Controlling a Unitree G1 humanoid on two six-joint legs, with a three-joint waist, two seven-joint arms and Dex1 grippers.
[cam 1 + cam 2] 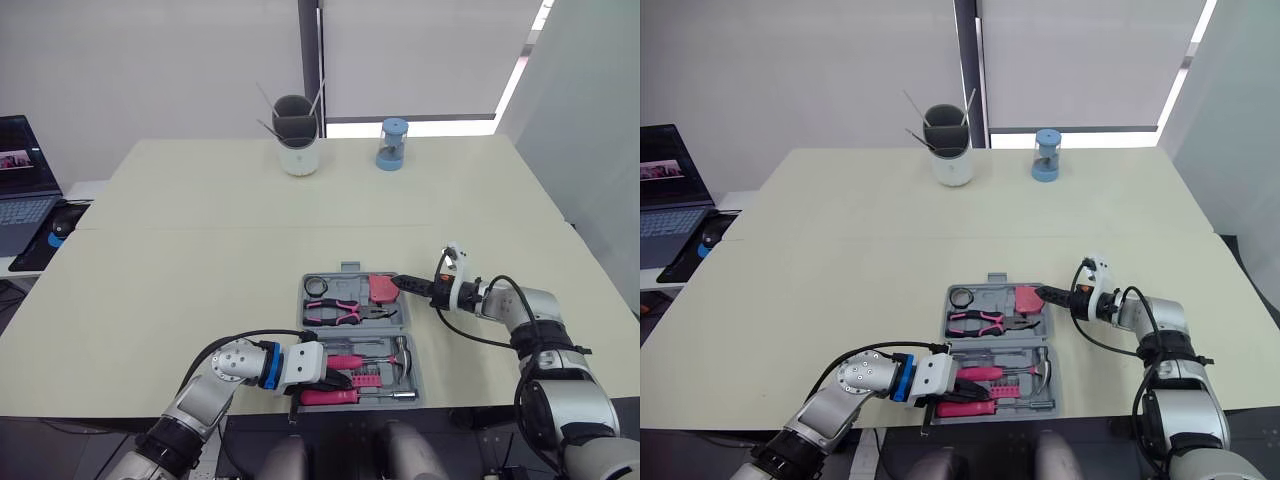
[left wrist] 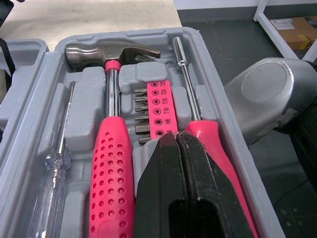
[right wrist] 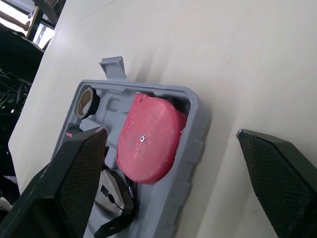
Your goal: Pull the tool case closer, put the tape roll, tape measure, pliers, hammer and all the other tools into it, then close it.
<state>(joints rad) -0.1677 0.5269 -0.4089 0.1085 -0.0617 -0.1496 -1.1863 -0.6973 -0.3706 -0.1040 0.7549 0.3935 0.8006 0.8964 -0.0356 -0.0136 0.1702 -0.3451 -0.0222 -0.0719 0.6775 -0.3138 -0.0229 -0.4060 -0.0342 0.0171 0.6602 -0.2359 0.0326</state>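
Tool case (image 1: 356,300) lies open and flat at the near edge of the tabletop (image 1: 200,250).
Far half: tape roll (image 1: 317,286), pliers (image 1: 340,312), pink tape measure (image 3: 148,141), each in its own recess.
Near half: hammer (image 2: 113,124), bit strip (image 2: 157,106), pink-handled screwdriver (image 2: 218,148), and a clear-handled screwdriver (image 2: 54,168) along the wall.

Left gripper (image 1: 335,378) is low over the near half. Its jaws are pressed together with nothing between them, and they sit between the hammer handle and the pink screwdriver handle.
Right gripper (image 1: 403,284) is at the case's far right corner by the tape measure. Its jaws are spread wide and straddle the case wall, one over the tray and one over bare tabletop.

Well apart at the far edge are a pen cup (image 1: 297,135) and a blue hourglass. A laptop (image 1: 20,185) sits on a side desk to the left.
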